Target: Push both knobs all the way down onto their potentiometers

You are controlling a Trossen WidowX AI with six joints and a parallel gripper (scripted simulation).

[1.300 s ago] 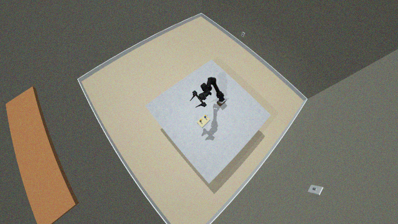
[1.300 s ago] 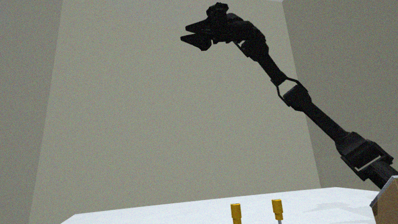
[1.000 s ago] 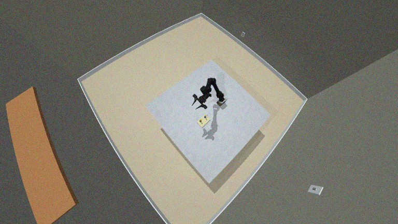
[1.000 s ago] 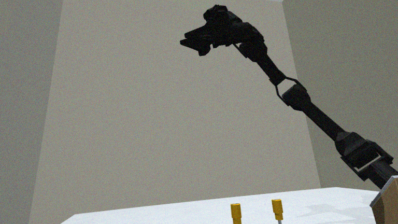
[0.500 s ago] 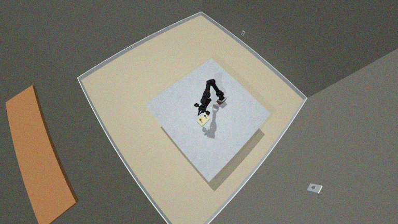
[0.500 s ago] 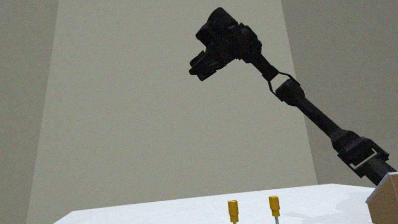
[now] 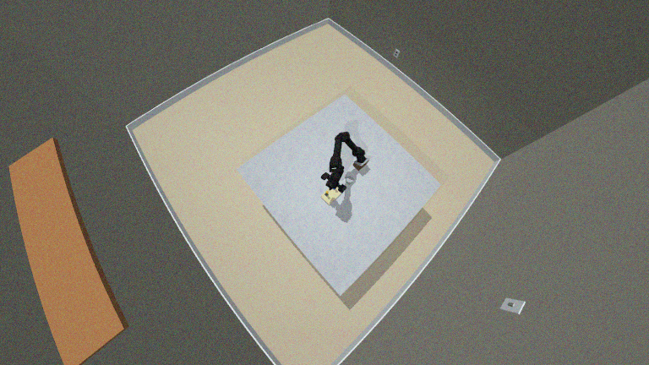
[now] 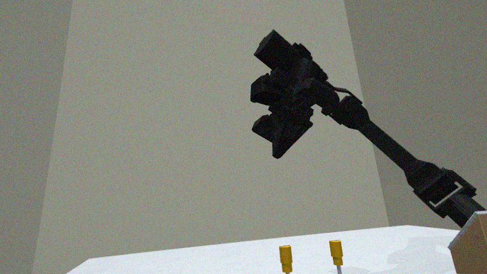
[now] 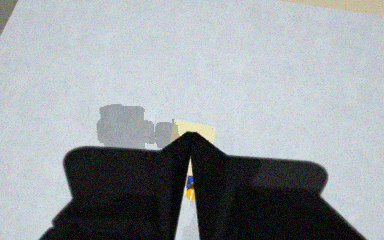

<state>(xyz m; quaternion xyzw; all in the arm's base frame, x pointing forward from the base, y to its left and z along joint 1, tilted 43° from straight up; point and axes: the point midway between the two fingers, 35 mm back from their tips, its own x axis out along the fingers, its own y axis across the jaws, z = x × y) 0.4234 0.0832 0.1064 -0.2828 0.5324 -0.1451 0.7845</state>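
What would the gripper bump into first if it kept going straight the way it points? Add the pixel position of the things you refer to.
Probably the board (image 7: 330, 197) (image 9: 196, 126) or a knob on it; the gripper (image 7: 330, 187) (image 8: 276, 156) (image 9: 191, 136) points down that way, though depth is unclear.

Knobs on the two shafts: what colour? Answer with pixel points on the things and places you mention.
Yellow-orange, both knobs (image 8: 285, 257) (image 8: 335, 251); clearest in the exterior view.

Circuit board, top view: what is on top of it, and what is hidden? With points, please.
On the circuit board (image 7: 329, 199) (image 9: 200, 126), a small dark and yellow part (image 7: 327, 193) shows near one edge. The gripper (image 7: 330, 187) (image 9: 191, 136) overlaps the opposite edge, so whatever sits beneath cannot be seen.
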